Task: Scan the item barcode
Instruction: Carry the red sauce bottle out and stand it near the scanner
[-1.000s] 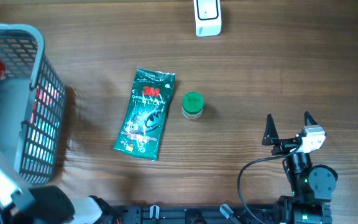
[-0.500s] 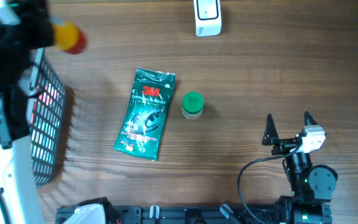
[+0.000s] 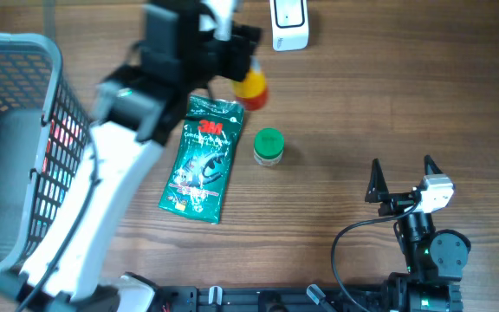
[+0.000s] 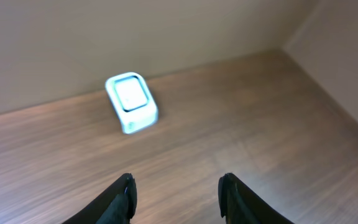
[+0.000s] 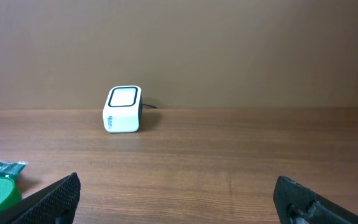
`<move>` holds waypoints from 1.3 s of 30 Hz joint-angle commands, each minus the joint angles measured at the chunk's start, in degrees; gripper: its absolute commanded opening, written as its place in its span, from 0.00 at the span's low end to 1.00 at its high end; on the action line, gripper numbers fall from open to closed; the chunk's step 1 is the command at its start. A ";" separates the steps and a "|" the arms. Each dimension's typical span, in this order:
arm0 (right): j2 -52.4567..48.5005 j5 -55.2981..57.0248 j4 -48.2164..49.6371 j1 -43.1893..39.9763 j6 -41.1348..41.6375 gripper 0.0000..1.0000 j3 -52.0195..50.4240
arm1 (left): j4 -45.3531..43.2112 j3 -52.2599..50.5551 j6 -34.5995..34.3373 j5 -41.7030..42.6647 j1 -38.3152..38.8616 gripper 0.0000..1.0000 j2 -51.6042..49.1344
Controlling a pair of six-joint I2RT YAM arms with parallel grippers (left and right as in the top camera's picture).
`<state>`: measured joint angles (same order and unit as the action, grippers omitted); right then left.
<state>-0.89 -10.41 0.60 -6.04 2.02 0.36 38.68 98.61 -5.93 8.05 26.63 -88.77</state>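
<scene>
Overhead: the left gripper [image 3: 244, 71] has its jaws closed on the yellow-and-red item [image 3: 251, 87], which sits a little short of the scanner [image 3: 289, 24] and to its left. The arm is smeared with blur, so I judge the main risk to be speed. An overshoot could knock the scanner, or a loose hold could drop the item. It would then land on the green packet [image 3: 204, 158] or the green-capped jar [image 3: 268, 146], both further from the scanner, on the robot's side. The barcode cannot be seen, so it may be turned away from the scanner's window. The basket [image 3: 24, 52] stands far left of the scanner. The right gripper [image 3: 401, 176] rests well away from the scanner, to its right and nearer the robot, with its jaws wide and empty.

Left wrist: the scanner [image 4: 131, 103] lies ahead and slightly left of the jaws. The item is not visible here, so the grip cannot be checked from this view.

Right wrist: the scanner [image 5: 123, 109] stands far ahead, with its cable running behind it.

The desk [image 3: 405, 87] is brown wood grain, matte and flat. A plain tan wall rises right behind the scanner, and the left wrist view shows a room corner to its right.
</scene>
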 commanded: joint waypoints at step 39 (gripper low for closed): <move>0.35 0.57 0.15 0.26 -0.52 1.00 -0.07 | -17.75 0.37 -13.00 -30.49 18.91 0.49 -32.54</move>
<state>-0.89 -10.39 0.60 -6.02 2.02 0.36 21.43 98.59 -18.20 -19.81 45.60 -121.54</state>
